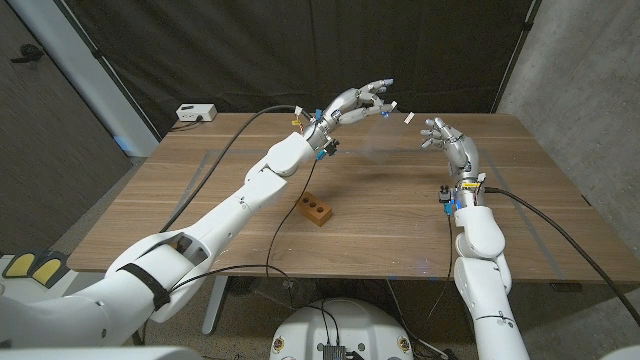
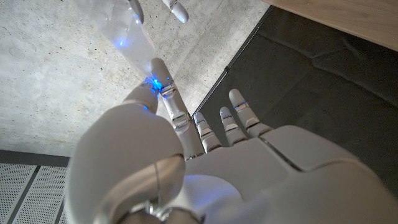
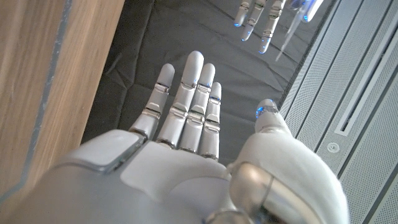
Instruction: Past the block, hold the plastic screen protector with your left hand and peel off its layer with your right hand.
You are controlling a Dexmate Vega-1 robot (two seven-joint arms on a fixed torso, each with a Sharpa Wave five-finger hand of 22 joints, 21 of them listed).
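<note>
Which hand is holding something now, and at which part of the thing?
The left hand pinches the clear screen protector at one end, between thumb and a finger. The right hand is open and holds nothing.

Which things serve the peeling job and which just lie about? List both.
Job: clear plastic screen protector, pinched by the left hand; open right hand; small brown wooden block.
Lying about: white box at the table's far corner.

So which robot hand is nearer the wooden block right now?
Left, by a small margin. The left robot hand is raised past the wooden block, pinching the clear screen protector. The right robot hand hovers off to the block's right, fingers spread.
</note>
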